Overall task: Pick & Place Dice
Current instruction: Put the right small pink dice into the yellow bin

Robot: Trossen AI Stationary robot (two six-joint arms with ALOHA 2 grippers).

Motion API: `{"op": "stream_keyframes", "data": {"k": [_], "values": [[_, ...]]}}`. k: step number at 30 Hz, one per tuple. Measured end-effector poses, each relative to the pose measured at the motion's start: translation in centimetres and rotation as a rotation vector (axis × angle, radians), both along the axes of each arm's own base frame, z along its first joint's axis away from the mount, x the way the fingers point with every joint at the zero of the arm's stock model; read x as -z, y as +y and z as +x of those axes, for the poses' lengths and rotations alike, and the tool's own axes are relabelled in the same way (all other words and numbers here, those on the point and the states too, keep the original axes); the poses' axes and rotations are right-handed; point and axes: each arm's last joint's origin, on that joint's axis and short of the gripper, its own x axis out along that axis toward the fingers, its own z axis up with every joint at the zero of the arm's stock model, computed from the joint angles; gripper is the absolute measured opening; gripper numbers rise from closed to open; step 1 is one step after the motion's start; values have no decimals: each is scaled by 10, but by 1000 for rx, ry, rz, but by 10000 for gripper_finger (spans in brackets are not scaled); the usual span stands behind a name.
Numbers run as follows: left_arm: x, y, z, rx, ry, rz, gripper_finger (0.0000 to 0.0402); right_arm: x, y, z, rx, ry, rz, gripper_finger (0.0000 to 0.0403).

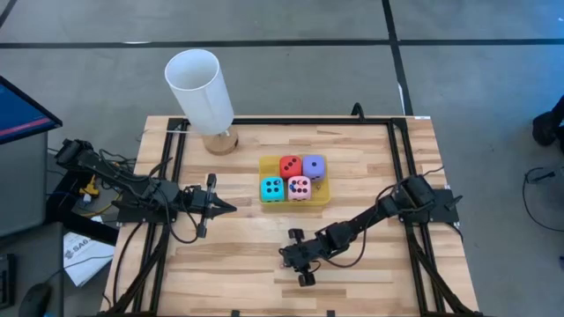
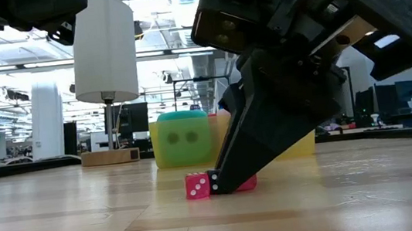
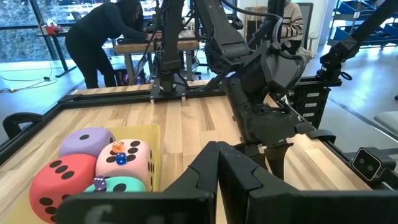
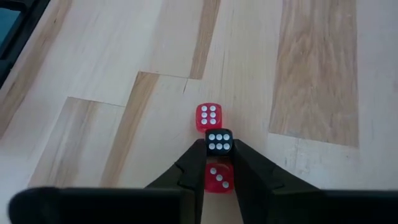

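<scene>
Four big soft dice, red, purple, cyan and pink, sit in a yellow tray at mid-table. My right gripper is low over the near middle of the table, slanting down, shut on a tiny black die. This die lies in a row between two tiny red dice, one just past the fingertips and one back between the fingers. My left gripper hangs shut and level at the left, pointing at the tray. My right gripper pinches the tiny black die by two opposite side faces between its fingertips, only at their free ends. The fingers slant down from the table's right and far side. The die sits on the tabletop, white pips up, touching the red die ahead.
A white cylinder lamp on a round wooden base stands at the far left of the table. Black rails frame the tabletop. Tiny dice lie on top of the big ones. People work at benches beyond the table.
</scene>
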Motion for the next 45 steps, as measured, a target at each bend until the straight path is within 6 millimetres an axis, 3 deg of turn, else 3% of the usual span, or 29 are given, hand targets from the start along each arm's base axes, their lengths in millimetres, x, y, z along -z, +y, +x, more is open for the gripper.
{"op": "stream_keyframes", "data": {"k": [8, 21, 24, 30, 37, 45], "values": [[0, 0, 0, 0, 0, 0, 0, -15, -5, 8, -22, 1, -23, 60], [0, 0, 0, 0, 3, 1, 0, -77, -33, 2, 50, -59, -16, 60], [0, 0, 0, 0, 4, 2, 0, -73, -37, -1, 81, -16, -70, 60], [1, 0, 0, 0, 6, 2, 0, -33, -40, -5, 168, 86, -100, 60], [0, 0, 0, 0, 4, 2, 0, -30, -41, -6, 196, 77, -107, 60], [0, 0, 0, 0, 4, 2, 0, -29, -41, -7, 222, 92, -81, 87]]}}
